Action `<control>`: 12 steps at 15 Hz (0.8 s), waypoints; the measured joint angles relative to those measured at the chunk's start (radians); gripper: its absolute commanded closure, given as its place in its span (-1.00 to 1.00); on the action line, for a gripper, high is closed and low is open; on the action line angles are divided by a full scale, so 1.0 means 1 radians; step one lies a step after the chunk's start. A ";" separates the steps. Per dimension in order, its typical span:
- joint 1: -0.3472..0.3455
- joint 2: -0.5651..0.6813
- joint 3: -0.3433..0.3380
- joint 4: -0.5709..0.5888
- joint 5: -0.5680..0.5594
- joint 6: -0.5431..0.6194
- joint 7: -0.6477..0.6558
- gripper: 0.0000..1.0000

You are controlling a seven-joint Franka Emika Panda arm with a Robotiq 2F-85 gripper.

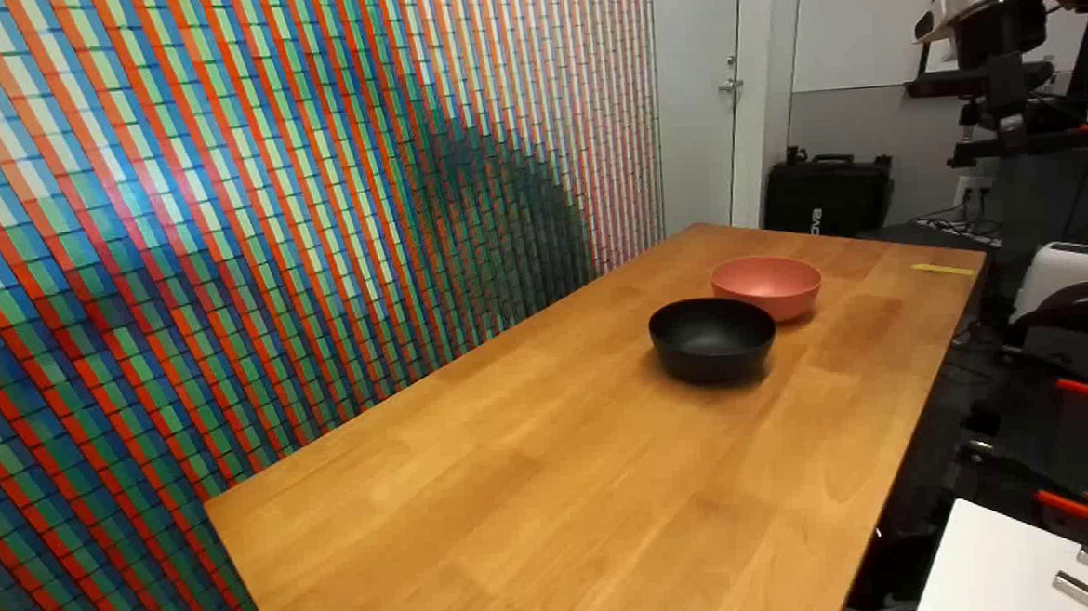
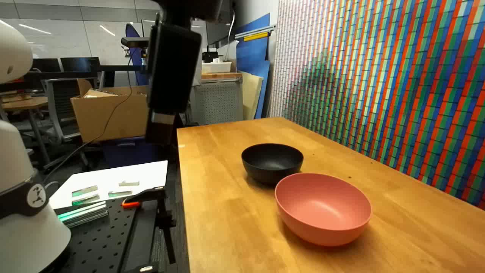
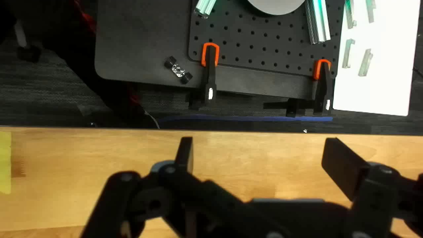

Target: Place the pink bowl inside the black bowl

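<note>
The pink bowl (image 1: 771, 284) stands upright on the wooden table, and it also shows in an exterior view (image 2: 322, 208). The black bowl (image 1: 712, 341) stands upright right beside it, and it also shows in an exterior view (image 2: 271, 163). Whether their sides touch I cannot tell. I see nothing inside either bowl. My gripper (image 3: 262, 157) is open, with its fingers wide apart and nothing between them. In an exterior view my gripper (image 2: 161, 129) hangs at the table's robot-side edge, higher than the bowls and away from them. Neither bowl shows in the wrist view.
The table (image 1: 517, 493) runs along a multicoloured striped wall (image 1: 316, 215). Yellow tape (image 1: 942, 269) lies on the tabletop near a corner. Across a gap stands the robot's black base plate (image 3: 251, 43) with orange-tipped clamps (image 3: 210, 66) and a white panel (image 3: 376, 59).
</note>
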 measured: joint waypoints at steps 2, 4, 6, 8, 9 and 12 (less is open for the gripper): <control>0.000 0.000 0.002 0.001 0.000 0.002 0.000 -1.00; -0.001 0.000 0.006 0.000 0.000 0.002 0.000 -1.00; -0.001 0.000 0.009 0.003 0.001 0.008 0.001 -1.00; -0.001 0.001 0.013 0.011 0.012 0.045 0.009 -1.00; 0.000 0.009 0.019 0.020 0.022 0.078 0.017 -1.00; 0.008 0.069 0.060 0.062 0.058 0.232 0.070 -1.00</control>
